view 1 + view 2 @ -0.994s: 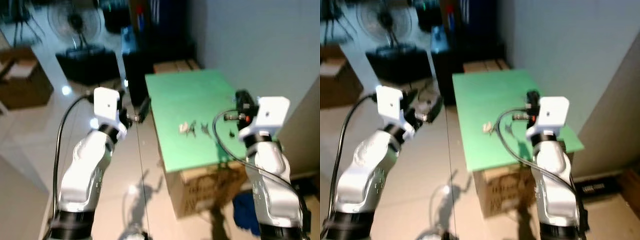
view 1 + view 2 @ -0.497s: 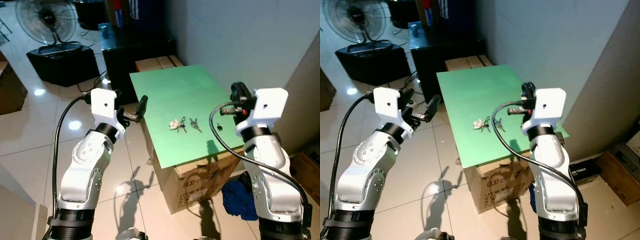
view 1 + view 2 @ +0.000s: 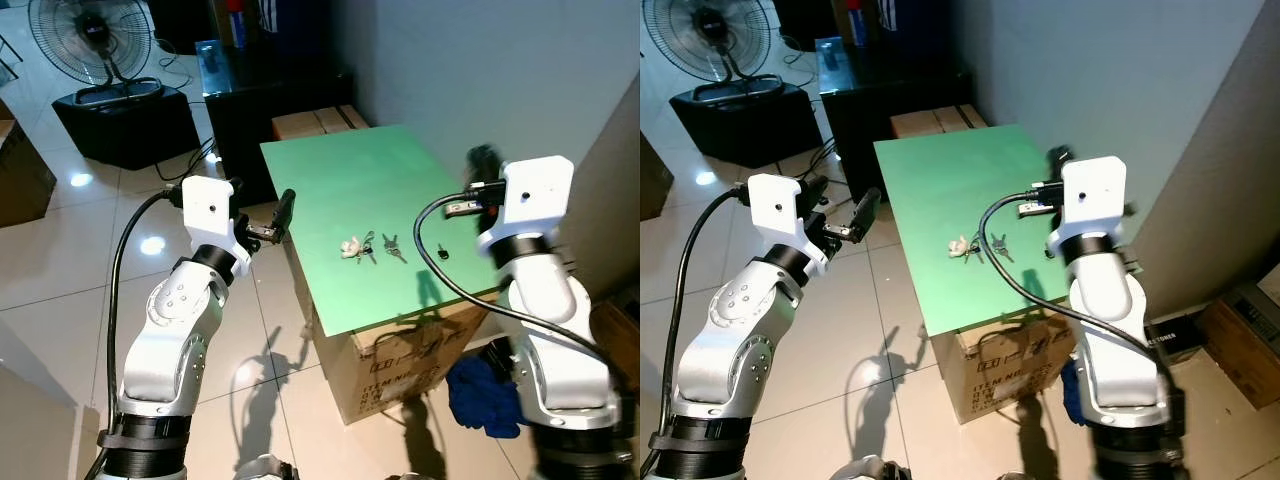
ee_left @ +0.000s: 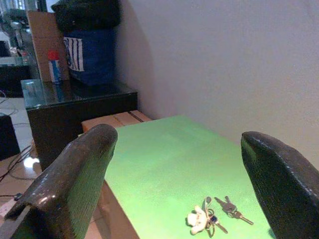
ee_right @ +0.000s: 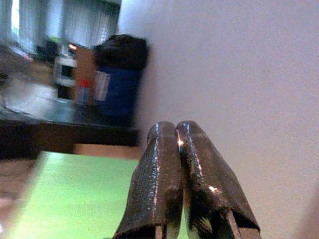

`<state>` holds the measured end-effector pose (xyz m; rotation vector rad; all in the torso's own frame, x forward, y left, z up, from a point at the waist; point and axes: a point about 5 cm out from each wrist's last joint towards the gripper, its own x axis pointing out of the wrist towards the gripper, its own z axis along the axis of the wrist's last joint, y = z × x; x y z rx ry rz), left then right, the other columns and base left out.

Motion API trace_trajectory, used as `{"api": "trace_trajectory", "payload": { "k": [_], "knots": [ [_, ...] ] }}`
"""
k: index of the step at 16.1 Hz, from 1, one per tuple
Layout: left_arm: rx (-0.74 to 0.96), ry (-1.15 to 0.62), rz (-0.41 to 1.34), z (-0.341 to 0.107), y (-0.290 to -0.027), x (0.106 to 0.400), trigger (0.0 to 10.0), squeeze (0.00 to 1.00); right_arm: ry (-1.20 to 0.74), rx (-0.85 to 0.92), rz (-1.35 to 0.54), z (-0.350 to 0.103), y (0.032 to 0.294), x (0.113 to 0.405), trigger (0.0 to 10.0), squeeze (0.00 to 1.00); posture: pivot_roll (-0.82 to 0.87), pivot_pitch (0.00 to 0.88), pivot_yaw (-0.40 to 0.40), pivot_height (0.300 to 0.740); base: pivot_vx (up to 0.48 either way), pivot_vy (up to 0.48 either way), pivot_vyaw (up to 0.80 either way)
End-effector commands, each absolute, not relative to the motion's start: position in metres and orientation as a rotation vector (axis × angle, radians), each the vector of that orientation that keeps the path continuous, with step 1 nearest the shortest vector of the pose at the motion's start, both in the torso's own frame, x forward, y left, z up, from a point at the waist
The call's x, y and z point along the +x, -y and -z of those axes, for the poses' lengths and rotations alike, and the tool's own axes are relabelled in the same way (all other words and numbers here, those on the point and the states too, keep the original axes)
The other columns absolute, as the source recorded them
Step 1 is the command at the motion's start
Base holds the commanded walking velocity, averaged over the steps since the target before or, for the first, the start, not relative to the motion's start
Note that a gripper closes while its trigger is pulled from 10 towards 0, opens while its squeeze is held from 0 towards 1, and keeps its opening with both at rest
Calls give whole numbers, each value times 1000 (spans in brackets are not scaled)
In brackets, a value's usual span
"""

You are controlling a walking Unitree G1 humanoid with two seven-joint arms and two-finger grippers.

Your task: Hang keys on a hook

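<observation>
A bunch of keys (image 3: 378, 244) with a small white charm (image 3: 349, 248) lies near the middle of the green tabletop (image 3: 350, 180); it also appears in the left wrist view as keys (image 4: 219, 217). A small dark key-like piece (image 3: 441, 252) lies apart, nearer the table's right edge. My left gripper (image 3: 283, 207) is open, held off the table's left edge and pointing level out over the table, fingers (image 4: 79, 169) wide apart. My right gripper (image 3: 483, 157) is raised above the table's right side, fingers (image 5: 164, 164) shut on nothing, pointing along the wall.
The green top rests on a cardboard box (image 3: 410, 370). A blue cloth (image 3: 482, 396) lies on the floor by it. Behind stand brown boxes (image 3: 315, 122), a black glass-topped cabinet (image 3: 270, 90) and a fan (image 3: 95, 35). A grey wall (image 3: 480, 70) runs along the right.
The view has steadied after the blur of a second ago. My right gripper has risen and turned a little toward the wall. The left arm and the keys have kept their places.
</observation>
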<state>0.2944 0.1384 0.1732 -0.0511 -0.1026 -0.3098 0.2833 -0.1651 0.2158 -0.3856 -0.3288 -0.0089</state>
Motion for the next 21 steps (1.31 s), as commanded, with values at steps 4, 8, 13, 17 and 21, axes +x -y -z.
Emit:
{"api": "trace_trajectory", "payload": {
  "k": [4,8,13,17,21],
  "knots": [
    [-49,113,296,-174,-139,296,10000,0,440,-778,79,-230,167,280,0,0,-109,0,26,718,0,0,0],
    [-56,110,301,-174,-137,296,10000,0,516,-954,106,-236,161,277,0,0,-113,0,32,718,0,0,0],
    [-49,98,301,-171,-137,294,10000,0,439,-627,110,-228,165,280,10000,0,-116,0,37,718,0,0,0],
    [3,91,283,-166,-141,288,10000,0,201,-360,-77,-194,154,280,10000,0,-107,0,26,718,0,0,0],
    [80,101,236,-164,-144,282,10000,0,111,-249,-343,-173,132,273,10000,0,-91,0,9,718,0,0,800]
  ]
}}
